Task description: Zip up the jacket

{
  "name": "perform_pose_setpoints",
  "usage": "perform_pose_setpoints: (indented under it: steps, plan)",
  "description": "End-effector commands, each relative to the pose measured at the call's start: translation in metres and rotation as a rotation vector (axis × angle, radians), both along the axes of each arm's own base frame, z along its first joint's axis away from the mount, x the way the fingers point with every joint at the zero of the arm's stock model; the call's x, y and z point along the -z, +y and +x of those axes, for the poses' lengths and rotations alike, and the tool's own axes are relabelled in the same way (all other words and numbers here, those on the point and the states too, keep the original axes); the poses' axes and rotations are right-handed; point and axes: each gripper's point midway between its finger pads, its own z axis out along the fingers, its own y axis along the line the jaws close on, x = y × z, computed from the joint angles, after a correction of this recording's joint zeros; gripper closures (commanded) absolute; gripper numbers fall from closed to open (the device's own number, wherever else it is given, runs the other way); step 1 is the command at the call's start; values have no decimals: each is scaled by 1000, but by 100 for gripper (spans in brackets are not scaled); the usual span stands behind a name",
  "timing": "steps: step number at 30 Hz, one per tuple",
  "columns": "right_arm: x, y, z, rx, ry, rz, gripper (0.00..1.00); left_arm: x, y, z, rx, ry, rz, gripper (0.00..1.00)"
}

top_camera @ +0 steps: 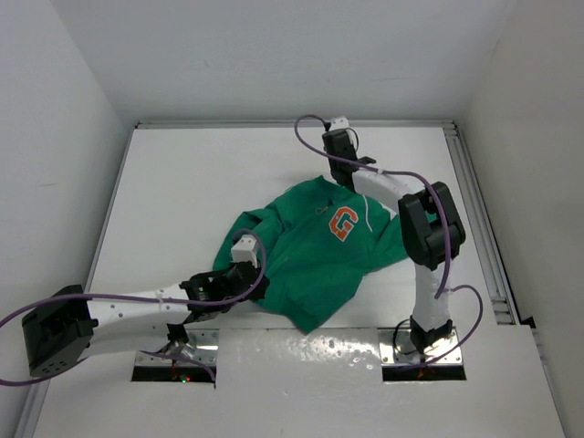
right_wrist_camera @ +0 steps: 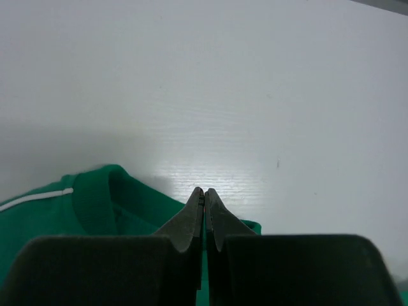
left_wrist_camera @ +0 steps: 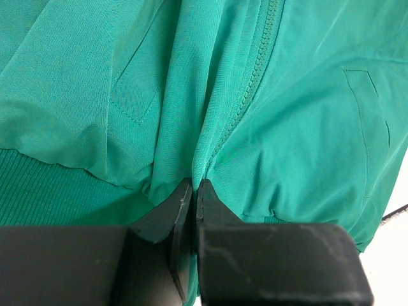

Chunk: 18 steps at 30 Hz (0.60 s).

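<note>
1. Top external view: the jacket (top_camera: 315, 260) lies front-up, right of the middle of the white table (top_camera: 173, 182), collar towards the far wall and hem towards the arm bases; bare table lies open on its left and beyond the collar; a metal rail (top_camera: 474, 210) runs along the right edge, and walls stand on the left, far and right sides; the left gripper (top_camera: 245, 276) sits at the hem's left corner, and the right gripper (top_camera: 349, 175) sits at the collar; an orange letter G (top_camera: 343, 223) shows on the chest.
2. Left wrist view: the left gripper (left_wrist_camera: 196, 189) is closed, its tips pinching a fold of the jacket (left_wrist_camera: 319, 83) at the lower end of the zipper (left_wrist_camera: 255, 80); the zipper teeth run up and away from the tips; the ribbed hem (left_wrist_camera: 38, 188) lies to the left; a flat pocket seam (left_wrist_camera: 366, 108) shows on the right, and what is inside cannot be told.
3. Right wrist view: the right gripper (right_wrist_camera: 204, 192) is closed on the jacket's top edge, green fabric at both sides of its fingers; the collar (right_wrist_camera: 95, 197) with a white stripe (right_wrist_camera: 38, 199) lies to the left; bare table (right_wrist_camera: 255, 83) stretches ahead.
</note>
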Motion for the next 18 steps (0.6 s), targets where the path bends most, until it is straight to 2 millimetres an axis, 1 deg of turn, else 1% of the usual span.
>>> perform_pose_setpoints:
  steps: [1, 2, 3, 4, 5, 6, 7, 8, 9, 10, 11, 12, 13, 14, 15, 16, 17, 18]
  plan:
    - [-28, 13, 7, -20, -46, 86, 100, -12, -2, 10, -17, -32, -12, 100]
    - [-19, 16, -3, -13, -26, 143, 100, -14, -3, 11, -17, -38, -15, 98]
    - [-21, 23, -11, -33, -20, 195, 100, -16, -4, 12, -17, -42, -14, 91]
    - [-37, 39, -21, -101, -20, 284, 100, -27, -12, 19, -24, -71, -51, 82]
    - [-24, 41, -39, -103, 22, 324, 100, -32, -14, 21, -26, -80, -57, 67]
    - [-25, 49, -50, -129, 25, 352, 100, -45, -18, 26, -34, -102, -69, 63]
    - [-39, 54, -58, -157, -2, 386, 100, -48, -16, 27, -40, -106, -56, 59]
    - [-27, 54, -72, -167, 33, 399, 100, -52, -14, 29, -48, -115, -48, 55]
    - [-27, 60, -81, -182, 43, 412, 100, -69, -14, 36, -75, -154, -68, 54]
    - [-27, 60, -89, -184, 57, 424, 100, -77, -10, 38, -92, -169, -67, 52]
    - [-26, 60, -106, -188, 73, 462, 97, -93, -8, 41, -107, -202, -95, 49]
    - [-29, 60, -112, -192, 68, 490, 94, -107, -2, 46, -141, -231, -98, 47]
    - [-32, 62, -120, -186, 64, 531, 89, -119, 1, 48, -161, -252, -110, 44]
    - [-41, 60, -132, -203, 42, 560, 83, -131, 4, 49, -175, -274, -127, 42]
    - [-49, 64, -141, -230, 37, 579, 65, -152, 9, 50, -193, -313, -168, 39]
    - [-54, 63, -151, -235, 38, 584, 55, -161, 11, 49, -194, -328, -188, 38]
    - [-72, 58, -165, -249, 11, 600, 45, -171, 14, 48, -196, -343, -209, 35]
    - [-80, 58, -176, -265, 3, 603, 29, -187, 18, 45, -191, -364, -244, 34]
